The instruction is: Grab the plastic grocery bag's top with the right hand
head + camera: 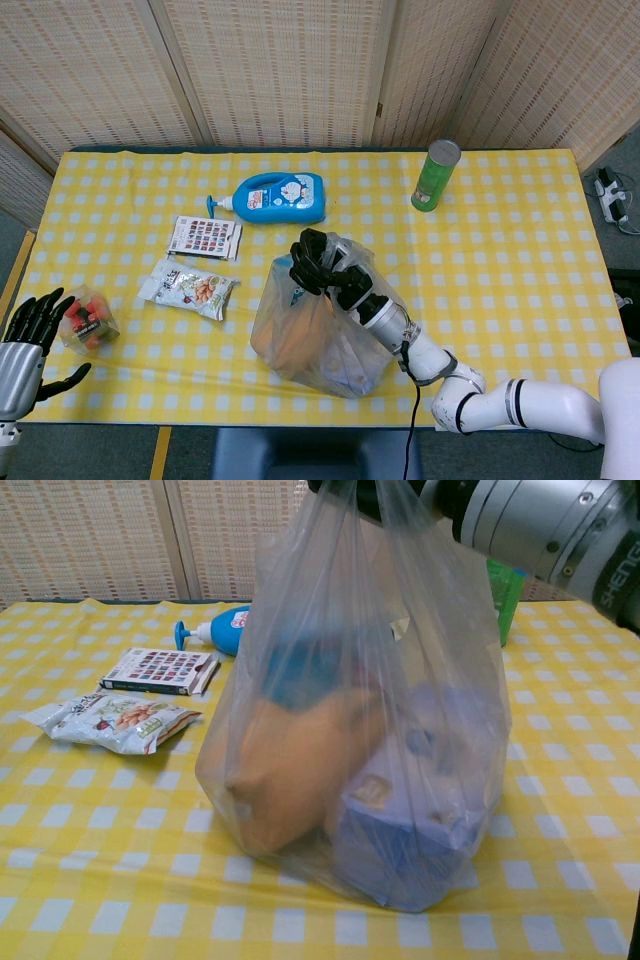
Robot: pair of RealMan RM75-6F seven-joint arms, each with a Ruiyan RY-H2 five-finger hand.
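A clear plastic grocery bag [320, 340] [350, 730] stands near the table's front edge, filled with an orange packet, a blue box and other goods. My right hand [322, 268] grips the gathered top of the bag and holds it taut above the load. In the chest view only the right wrist [540, 525] and the bag's pulled-up neck show at the top edge. My left hand [28, 335] hangs off the table's left front corner, fingers spread and empty.
A blue detergent bottle [272, 197] lies behind the bag, with a flat card box [204, 237] and a snack packet [188, 287] to the left. A green can [435, 175] stands at the back right. A small box of red items [85, 318] sits by my left hand.
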